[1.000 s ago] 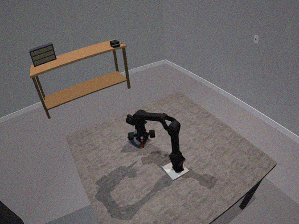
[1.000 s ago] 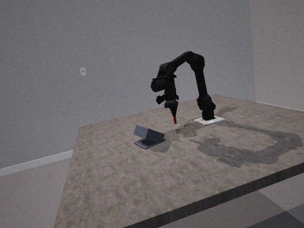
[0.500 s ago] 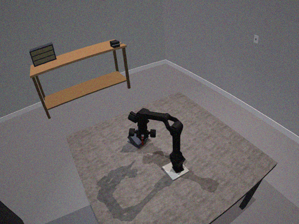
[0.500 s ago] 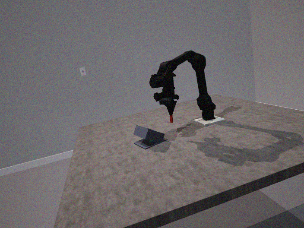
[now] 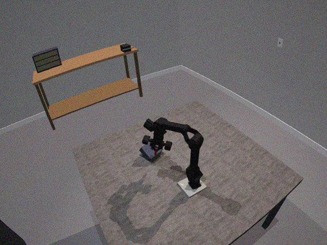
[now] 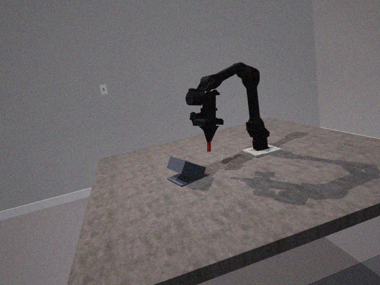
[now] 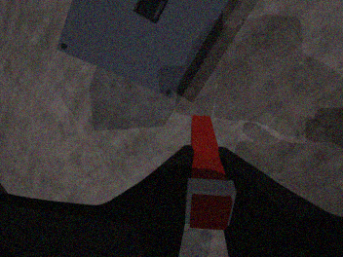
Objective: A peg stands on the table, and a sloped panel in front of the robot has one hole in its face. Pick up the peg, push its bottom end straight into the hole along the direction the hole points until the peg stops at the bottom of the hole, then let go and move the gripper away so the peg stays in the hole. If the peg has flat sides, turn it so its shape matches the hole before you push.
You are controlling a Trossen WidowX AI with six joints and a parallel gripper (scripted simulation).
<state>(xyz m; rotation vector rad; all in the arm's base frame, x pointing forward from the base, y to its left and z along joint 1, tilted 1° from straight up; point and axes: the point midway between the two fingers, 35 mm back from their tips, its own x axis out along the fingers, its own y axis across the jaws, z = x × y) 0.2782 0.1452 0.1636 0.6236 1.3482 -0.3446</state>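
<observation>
Visibly, no brand, label or writing can be read on anything here. The table (image 5: 216,213) (image 6: 147,221) has a mottled grey-brown top with a dark edge, and shadows of the arm fall across it. Grey walls with a pale baseboard enclose the room; a white outlet plate (image 5: 279,42) (image 6: 103,89) is fixed to one wall. A wooden bench (image 5: 86,60) with a lower shelf stands apart from the table, bearing a dark-framed box with slatted panels (image 5: 47,59) and a small dark box (image 5: 125,47). The arm stands on a white base plate (image 5: 190,193) (image 6: 255,154). Its gripper (image 5: 156,148) (image 6: 209,141) (image 7: 203,155) is clenched on the red peg (image 5: 155,150) (image 6: 209,147) (image 7: 205,141), held roughly upright above the table, near the blue-grey sloped panel (image 5: 151,151) (image 6: 191,171) (image 7: 132,44) and outside its dark square hole (image 7: 152,9).
</observation>
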